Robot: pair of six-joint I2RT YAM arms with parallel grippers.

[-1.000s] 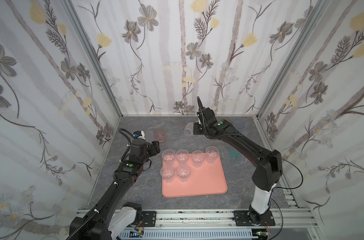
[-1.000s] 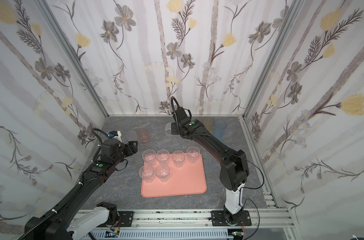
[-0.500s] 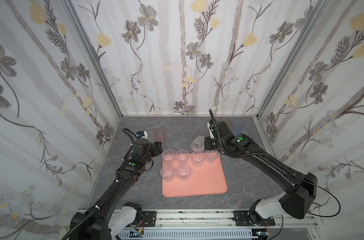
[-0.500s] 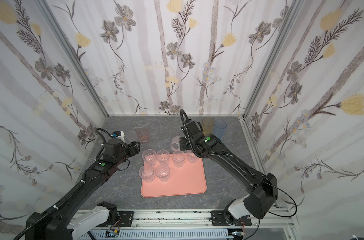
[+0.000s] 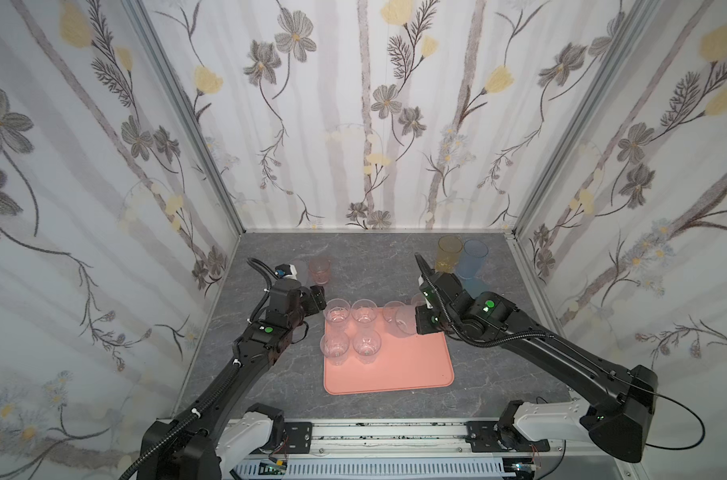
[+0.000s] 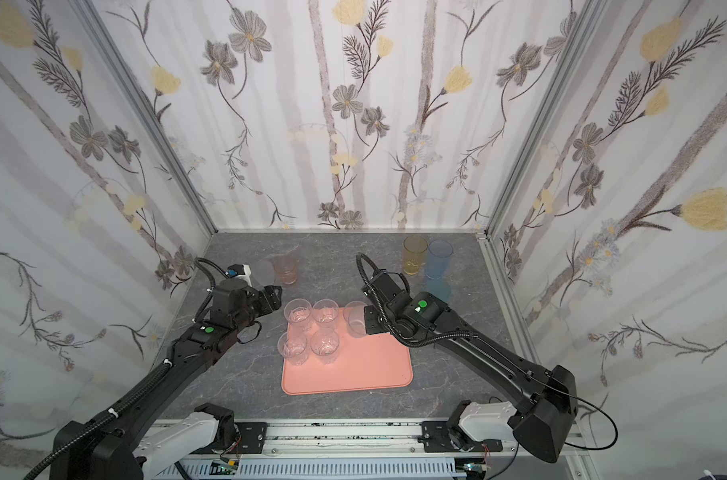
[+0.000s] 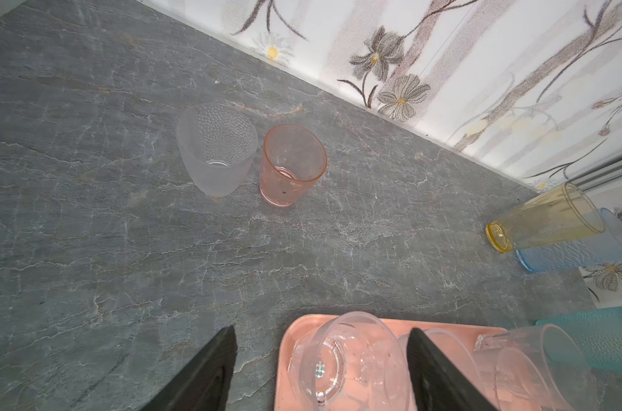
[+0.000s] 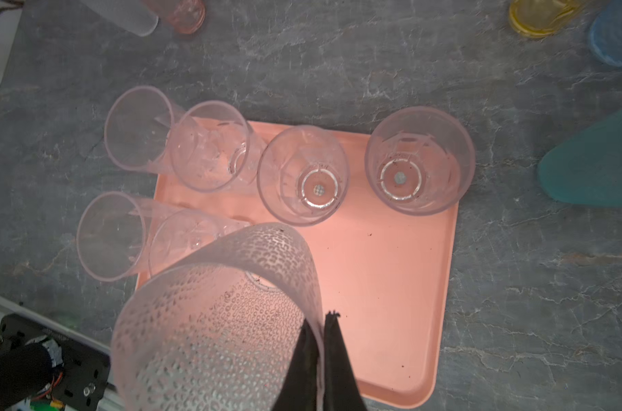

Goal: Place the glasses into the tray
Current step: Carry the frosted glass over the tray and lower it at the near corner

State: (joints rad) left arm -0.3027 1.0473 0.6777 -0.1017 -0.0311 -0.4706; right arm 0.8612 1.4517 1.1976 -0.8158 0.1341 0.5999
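Observation:
The salmon-pink tray (image 5: 395,374) (image 6: 353,370) lies mid-table with several small clear glasses (image 5: 336,311) (image 8: 304,174) upright in its far half. My right gripper (image 8: 320,320) is shut on the wall of a frosted dimpled glass (image 5: 403,323) (image 6: 356,321) (image 8: 217,313), held above the tray's bare part. My left gripper (image 5: 318,300) (image 7: 322,331) stands open beside the tray's far left corner, holding nothing. A pink glass (image 5: 320,270) (image 7: 291,165) and a second frosted glass (image 6: 264,270) (image 7: 217,149) stand behind it.
Amber (image 5: 449,253), blue (image 5: 474,257) and teal (image 6: 438,289) glasses stand at the back right near the wall. Flowered walls close in the grey table (image 5: 353,257) on three sides. A metal rail (image 5: 374,436) runs along the front edge.
My right arm has carried the frosted glass from the back of the table forward, over the tray. The left arm has edged slightly toward the tray's corner.

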